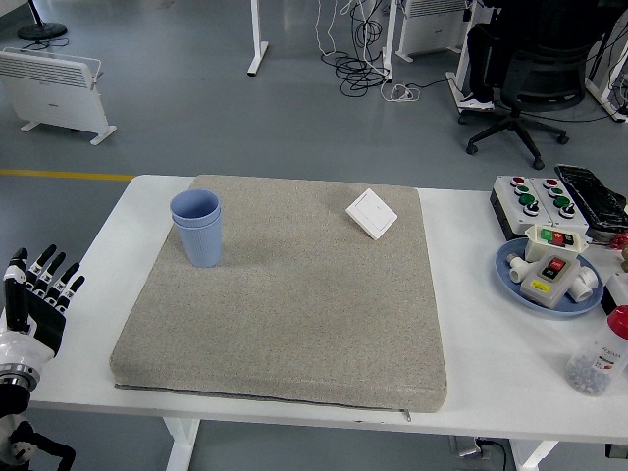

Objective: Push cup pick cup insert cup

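Two blue cups (198, 227) stand nested, one inside the other, upright on the far left part of the grey mat (294, 304). My left hand (37, 294) hangs off the table's left edge, well below and left of the cups, its fingers spread and holding nothing. The right arm does not show.
A white wall switch (372, 213) lies on the mat's far right part. At the right stand a button box (536, 199), a blue plate (510, 270) with switch parts, a black device (592, 194) and a small bottle (601, 355).
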Available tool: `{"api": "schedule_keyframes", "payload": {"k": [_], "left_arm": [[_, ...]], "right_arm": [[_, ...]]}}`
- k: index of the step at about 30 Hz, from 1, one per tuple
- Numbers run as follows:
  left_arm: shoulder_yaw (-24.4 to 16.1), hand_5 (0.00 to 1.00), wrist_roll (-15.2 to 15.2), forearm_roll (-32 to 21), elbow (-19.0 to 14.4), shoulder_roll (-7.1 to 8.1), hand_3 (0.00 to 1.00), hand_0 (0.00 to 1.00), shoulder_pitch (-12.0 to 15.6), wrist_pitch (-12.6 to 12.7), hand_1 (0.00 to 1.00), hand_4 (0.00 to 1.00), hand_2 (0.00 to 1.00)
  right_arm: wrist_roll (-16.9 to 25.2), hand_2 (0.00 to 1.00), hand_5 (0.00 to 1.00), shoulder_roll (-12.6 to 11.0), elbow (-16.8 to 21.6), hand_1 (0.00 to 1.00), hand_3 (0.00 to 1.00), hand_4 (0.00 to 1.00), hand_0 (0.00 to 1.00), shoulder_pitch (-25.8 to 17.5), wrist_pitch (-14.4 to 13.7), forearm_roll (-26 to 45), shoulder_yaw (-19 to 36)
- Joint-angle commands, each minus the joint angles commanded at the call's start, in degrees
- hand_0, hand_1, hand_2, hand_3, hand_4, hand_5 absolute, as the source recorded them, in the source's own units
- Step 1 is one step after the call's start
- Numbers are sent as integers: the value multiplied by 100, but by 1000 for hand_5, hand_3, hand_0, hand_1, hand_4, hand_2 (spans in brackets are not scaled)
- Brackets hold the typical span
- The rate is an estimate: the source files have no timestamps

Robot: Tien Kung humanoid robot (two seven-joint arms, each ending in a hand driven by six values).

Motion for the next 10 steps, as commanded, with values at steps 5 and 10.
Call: {"api": "schedule_keyframes", "payload": {"k": [5, 10], "left_arm": [[-26, 998, 1, 5, 7, 0, 886, 868, 12, 2, 877, 634, 945], [-45, 998, 0, 9, 7, 0, 886, 868, 10, 2, 877, 634, 945]], "right_arm": [[3, 671, 476, 5, 0, 677, 566, 124, 771, 5, 7, -4, -9], [8, 671, 476, 12, 0, 677, 566, 124, 771, 21, 6, 12, -12]]}}
